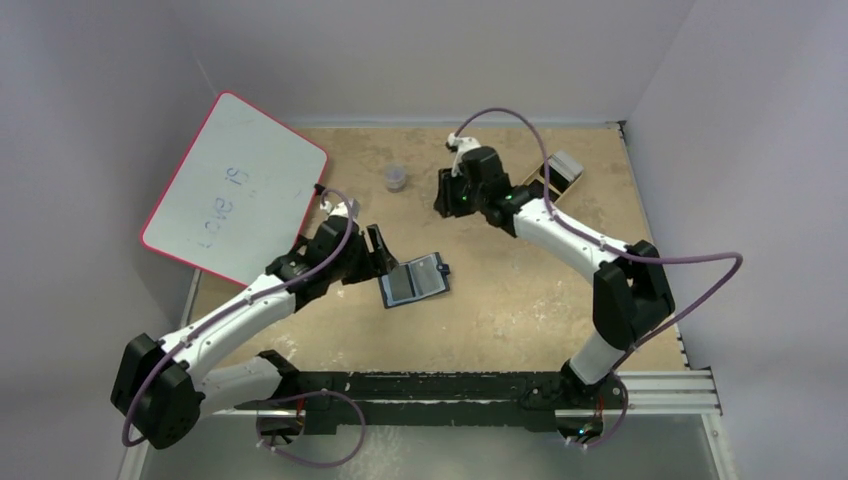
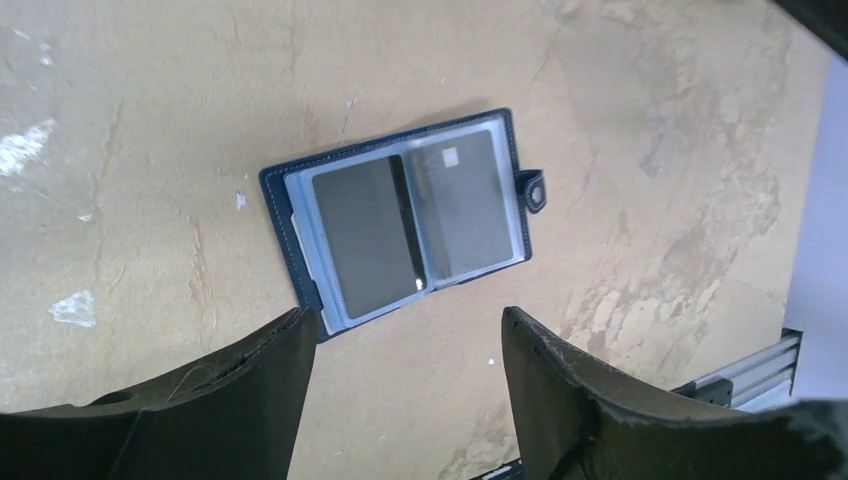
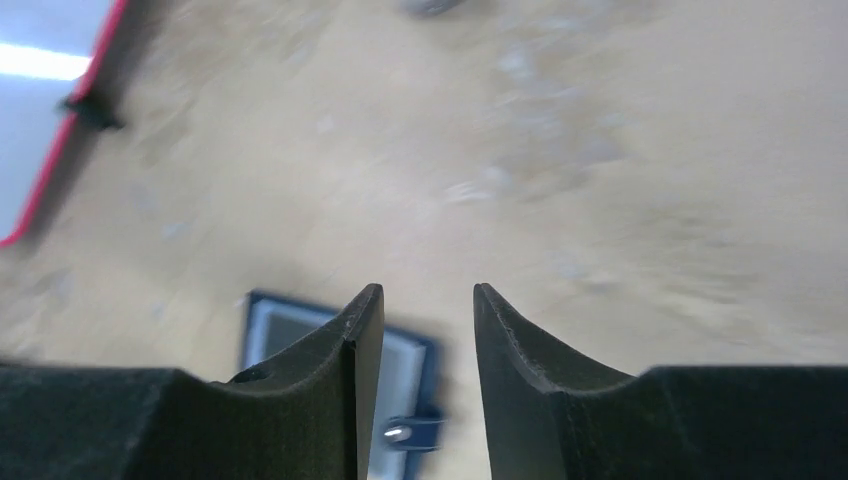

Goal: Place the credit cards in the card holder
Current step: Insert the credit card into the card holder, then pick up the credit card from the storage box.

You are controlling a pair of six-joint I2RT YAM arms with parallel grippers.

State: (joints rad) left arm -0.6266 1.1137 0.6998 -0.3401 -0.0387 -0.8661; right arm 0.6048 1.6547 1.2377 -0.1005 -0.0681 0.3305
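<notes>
The navy card holder (image 1: 413, 279) lies open and flat on the table, snap tab (image 2: 533, 190) to the right. In the left wrist view the card holder (image 2: 300, 270) shows two clear pockets, each with a card in it: a dark grey card (image 2: 365, 235) on the left and a grey chip card (image 2: 465, 205) on the right. My left gripper (image 1: 385, 252) is open and empty, just left of the holder, fingers (image 2: 260, 390) apart above bare table. My right gripper (image 1: 445, 200) is open and empty, farther back. The right wrist view is blurred and shows the holder (image 3: 285, 335) below.
A pink-edged whiteboard (image 1: 235, 185) leans at the back left. A small clear cup (image 1: 396, 178) stands at the back middle. A small grey object on a tray (image 1: 560, 172) sits at the back right, behind the right arm. A metal rail (image 1: 660, 392) runs along the near edge.
</notes>
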